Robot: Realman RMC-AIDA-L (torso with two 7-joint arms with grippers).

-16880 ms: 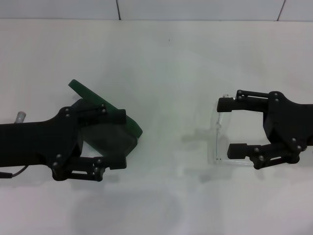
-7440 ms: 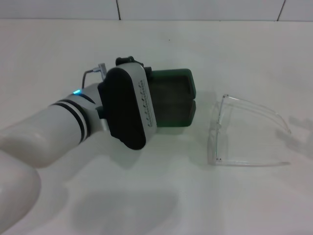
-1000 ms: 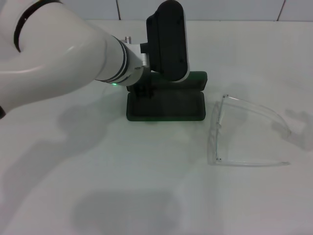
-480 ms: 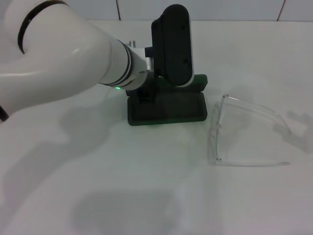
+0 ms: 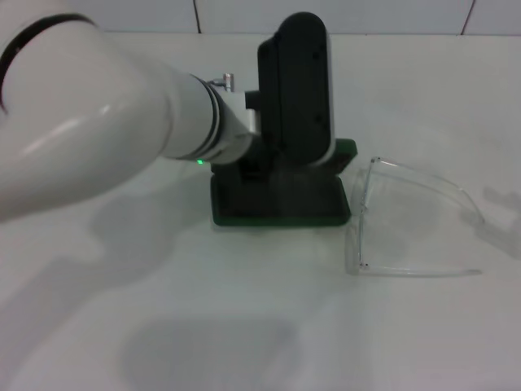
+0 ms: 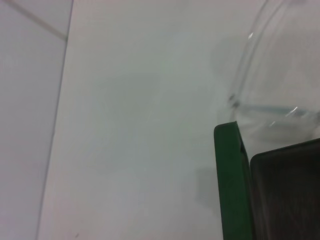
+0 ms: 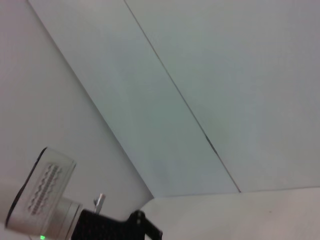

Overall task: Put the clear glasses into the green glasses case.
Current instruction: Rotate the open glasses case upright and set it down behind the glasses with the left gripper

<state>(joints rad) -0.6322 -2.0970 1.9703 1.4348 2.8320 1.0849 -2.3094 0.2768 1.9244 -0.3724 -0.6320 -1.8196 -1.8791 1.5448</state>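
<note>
Beside the left gripper (image 5: 281, 175) (just closed on something) over the green glasses case (image 5: 281, 199), the clear glasses (image 5: 407, 220).

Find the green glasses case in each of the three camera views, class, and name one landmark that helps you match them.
Head view: the green glasses case lies mid-table, partly under the left arm.
Left wrist view: its green edge and dark lining fill the lower right corner.
Right wrist view: not in it.
Shared landmark: the clear glasses, beside the case in the head and left wrist views.

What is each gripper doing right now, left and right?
Left gripper: over the dark green hinged glasses case, just closed on something, most likely the case.
Right gripper: not in view.
</note>
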